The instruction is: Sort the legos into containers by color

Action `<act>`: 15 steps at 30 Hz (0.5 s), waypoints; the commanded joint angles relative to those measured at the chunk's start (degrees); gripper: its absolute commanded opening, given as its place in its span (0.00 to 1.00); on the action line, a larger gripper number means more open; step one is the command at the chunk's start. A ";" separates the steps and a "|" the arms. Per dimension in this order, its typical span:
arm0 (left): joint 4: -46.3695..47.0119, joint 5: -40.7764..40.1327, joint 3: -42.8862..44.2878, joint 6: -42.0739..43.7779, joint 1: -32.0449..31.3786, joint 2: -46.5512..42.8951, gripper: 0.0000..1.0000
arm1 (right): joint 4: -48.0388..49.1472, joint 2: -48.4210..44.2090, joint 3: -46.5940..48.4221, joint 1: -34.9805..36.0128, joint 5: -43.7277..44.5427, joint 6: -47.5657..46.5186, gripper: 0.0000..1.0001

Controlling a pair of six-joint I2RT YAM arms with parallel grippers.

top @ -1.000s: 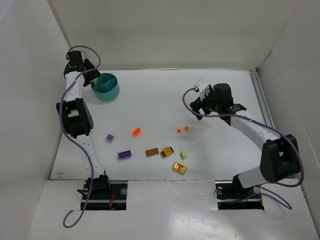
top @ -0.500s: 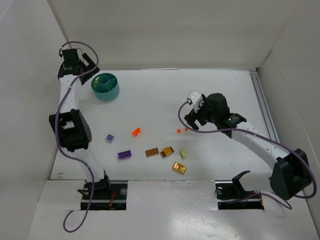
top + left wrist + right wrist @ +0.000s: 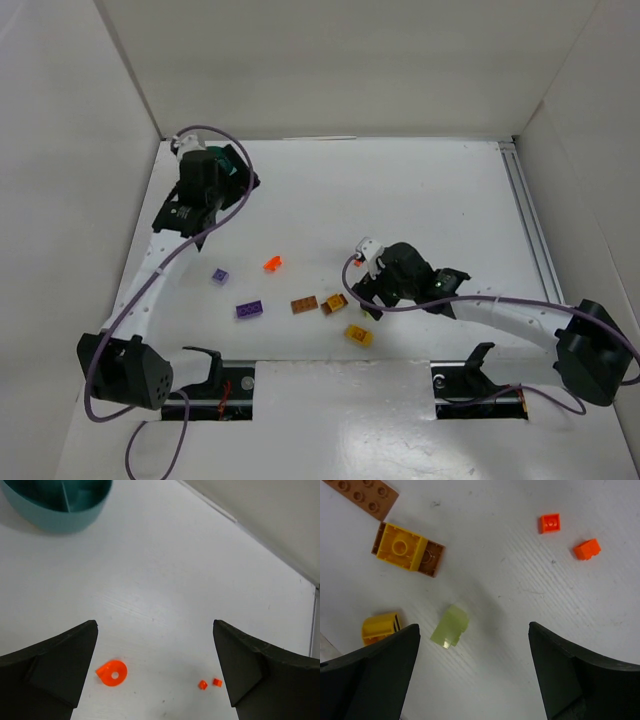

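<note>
Your left gripper (image 3: 155, 625) is spread wide open with nothing in it, hanging over bare table (image 3: 165, 570). The teal tub (image 3: 55, 510) is ahead of it and off to its left, well apart from both fingers. You can see one divider wall, but not what's inside. A round red-orange piece (image 3: 112, 672) lies between the fingers, just beside the left one and not pinched. Two tiny red-orange bits (image 3: 202, 684) sit near the inner edge of the right finger, also untouched.

Your right gripper (image 3: 473, 626) is released too, jaws far apart and low over the table. The pale green brick (image 3: 450, 626) lies between its fingers, closer to the left-hand one in the wrist view, with a gap on both sides, so nothing is grasped. A golden yellow piece (image 3: 380, 627) is right at the outer edge of that same finger; can't tell if they touch. Ahead and to the left there's a yellow block on a brown base (image 3: 406, 549), and past it a flat brown plate (image 3: 365, 495). The two tiny red-orange bits are ahead and to the right.

From above, the purple brick (image 3: 249, 310) and lavender brick (image 3: 219, 275) lie well off to the right gripper's left, loose on the table.
</note>
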 commanded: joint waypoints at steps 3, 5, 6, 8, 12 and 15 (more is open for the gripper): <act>-0.03 -7.19 -3.60 -4.79 -10.02 -3.15 1.00 | 5.15 -3.40 -4.22 1.77 3.10 8.37 0.93; -2.31 -10.17 -4.13 -6.37 -13.96 -3.15 1.00 | 5.69 -4.80 -6.15 1.78 2.32 8.99 0.93; -2.32 -10.19 -4.83 -6.37 -14.77 -3.67 1.00 | 6.21 -4.81 -6.68 1.78 1.70 9.00 0.93; -2.32 -9.40 -5.54 -7.07 -15.31 -3.68 1.00 | 6.22 -5.42 -7.29 2.83 1.17 8.29 0.93; -2.32 -7.46 -6.86 -7.07 -15.31 -4.21 1.00 | 6.74 -6.04 -8.35 3.98 0.64 7.77 0.90; -2.93 -7.46 -6.86 -6.54 -15.31 -4.21 1.00 | 8.32 -6.04 -8.36 4.68 -0.41 7.24 0.90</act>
